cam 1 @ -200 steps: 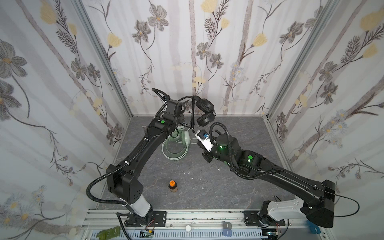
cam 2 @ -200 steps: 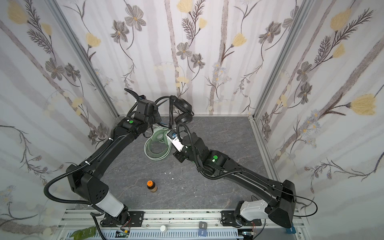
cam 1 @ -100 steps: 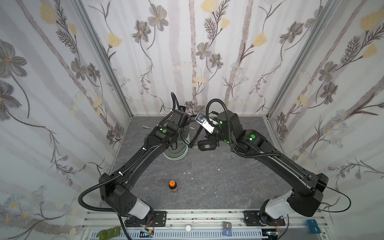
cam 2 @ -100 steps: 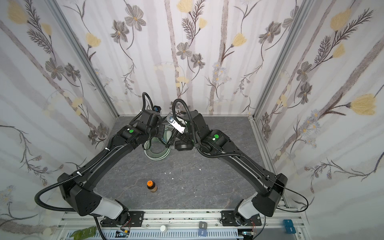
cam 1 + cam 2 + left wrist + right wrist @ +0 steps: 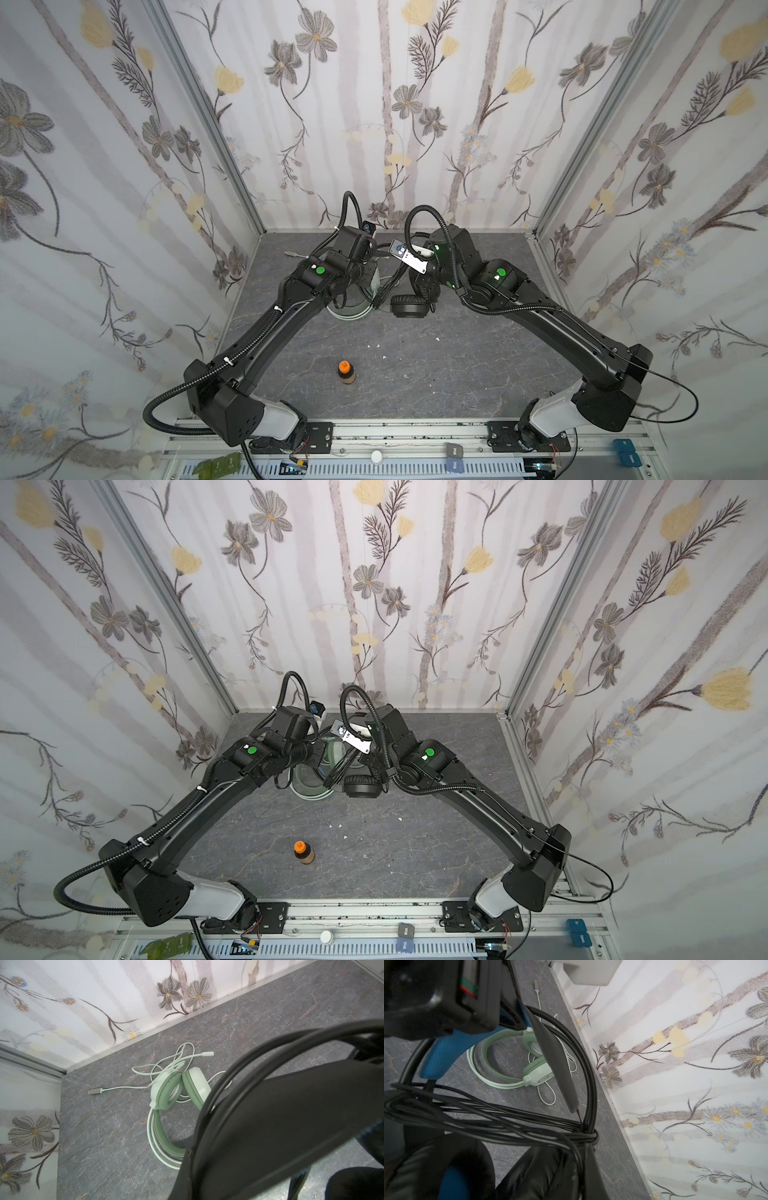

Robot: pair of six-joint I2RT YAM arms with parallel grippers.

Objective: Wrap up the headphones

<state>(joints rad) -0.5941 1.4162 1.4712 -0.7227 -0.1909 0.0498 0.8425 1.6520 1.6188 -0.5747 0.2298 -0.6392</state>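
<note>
Currently | left arm [image 5: 266, 332], right arm [image 5: 561, 328] arched inward | black headset [image 5: 409, 307] between wrists

Table [image 5: 415, 374] seen from above. First headset [image 5: 349, 309] lies at rear centre, its plug [image 5: 94, 1091] on the table to the left, near the back wall [image 5: 374, 124]. Second headset [image 5: 409, 306] is just right of the first, its band [image 5: 556, 1059] passing over it. Bottle [image 5: 346, 372] stands alone toward the front, well apart from both.
</note>
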